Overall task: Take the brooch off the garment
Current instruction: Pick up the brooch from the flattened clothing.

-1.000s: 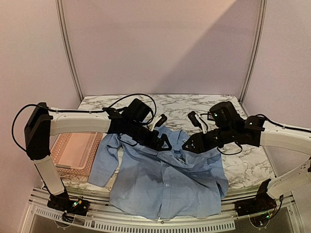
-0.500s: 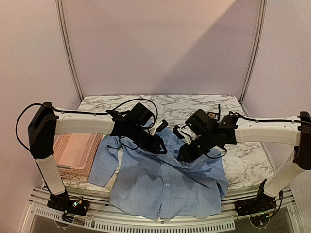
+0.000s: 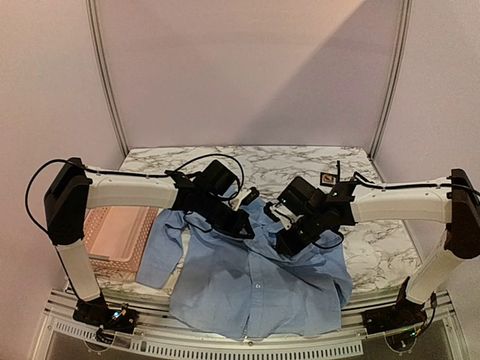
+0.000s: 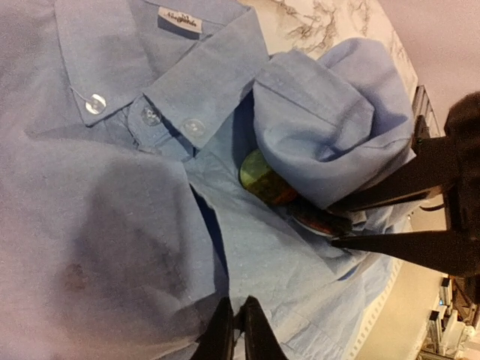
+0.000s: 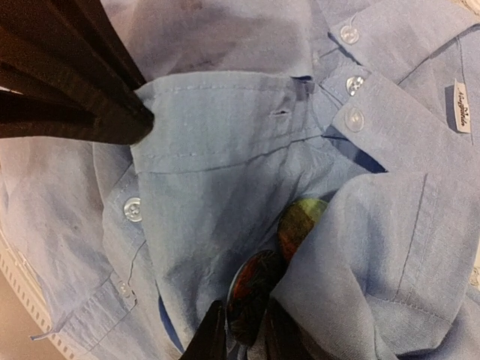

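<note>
Moved in since a second ago: right gripper (image 3: 289,241), down and leftward off the shirt's shoulder onto the chest. Left jaws narrowed from wide apart.

Far left of overhead view: pink basket (image 3: 112,236) on marble table (image 3: 315,159), just beside one sleeve.

Left of centre: left gripper (image 3: 241,225) down on the garment (image 3: 255,292), just below the collar. Seen from its own wrist, fingers (image 4: 222,330) drawn together on a pinch of blue fabric.

Centre: garment lying front up, collar toward top of frame, hem toward bottom at the near table edge. Long axis top to bottom, sleeves out to either side.

Just right of the button placket, below the collar: brooch (image 5: 253,289), half tucked under a folded flap of fabric. Yellow-green at one end, dark red at the other. Long axis in right wrist view from lower left to upper right, green end pointing toward the collar and its label (image 5: 463,109).

Right gripper jaws closed in on the dark red end, one finger either side.

Further right, upper part of overhead view: small dark object (image 3: 328,178) on the table, apart from the shirt.
</note>
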Robot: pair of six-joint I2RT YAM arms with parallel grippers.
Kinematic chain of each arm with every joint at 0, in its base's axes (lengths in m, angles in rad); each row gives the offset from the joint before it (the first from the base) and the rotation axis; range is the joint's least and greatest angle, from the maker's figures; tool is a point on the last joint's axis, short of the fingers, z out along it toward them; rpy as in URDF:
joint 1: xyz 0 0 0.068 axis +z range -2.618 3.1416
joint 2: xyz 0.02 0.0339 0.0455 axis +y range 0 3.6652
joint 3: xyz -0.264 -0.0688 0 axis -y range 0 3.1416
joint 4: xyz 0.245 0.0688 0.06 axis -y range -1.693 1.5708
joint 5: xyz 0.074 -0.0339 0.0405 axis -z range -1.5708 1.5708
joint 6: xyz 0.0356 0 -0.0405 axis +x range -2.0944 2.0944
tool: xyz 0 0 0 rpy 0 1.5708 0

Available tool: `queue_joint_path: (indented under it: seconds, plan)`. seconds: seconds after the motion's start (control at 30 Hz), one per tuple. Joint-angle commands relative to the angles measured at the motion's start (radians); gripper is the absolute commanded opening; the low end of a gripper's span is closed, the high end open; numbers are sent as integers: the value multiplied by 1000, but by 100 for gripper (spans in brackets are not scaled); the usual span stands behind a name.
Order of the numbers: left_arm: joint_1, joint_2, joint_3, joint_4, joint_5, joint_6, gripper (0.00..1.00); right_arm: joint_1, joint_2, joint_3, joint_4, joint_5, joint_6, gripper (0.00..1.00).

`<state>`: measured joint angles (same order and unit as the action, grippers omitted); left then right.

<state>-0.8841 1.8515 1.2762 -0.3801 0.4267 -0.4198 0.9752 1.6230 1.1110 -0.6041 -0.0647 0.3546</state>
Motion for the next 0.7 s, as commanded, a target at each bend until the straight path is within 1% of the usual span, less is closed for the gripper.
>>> queue_joint_path:
  seconds: [0.0, 0.1, 0.27, 0.47, 0.53, 0.6, 0.67]
  plan:
    - [-16, 20, 4, -10, 15, 0, 7, 23, 30, 35, -31, 48, -14, 18]
    - [-16, 18, 2, -11, 18, 0, 7, 32, 43, 41, -39, 76, -12, 13]
    - [-16, 13, 2, -10, 18, 1, 5, 37, 58, 49, -56, 169, 14, 1]
    - [-16, -2, 0, -7, 9, 3, 5, 36, 14, 18, 4, 236, 68, 0]
    - [-16, -11, 4, -9, 10, 15, 9, 36, -22, -11, 56, 241, 90, 0]
    - [-16, -24, 10, -20, -1, 33, 19, 36, -61, -51, 123, 237, 120, 0]
    - [-15, -48, 11, -24, -25, 52, 26, 36, -98, -94, 188, 232, 139, 0]
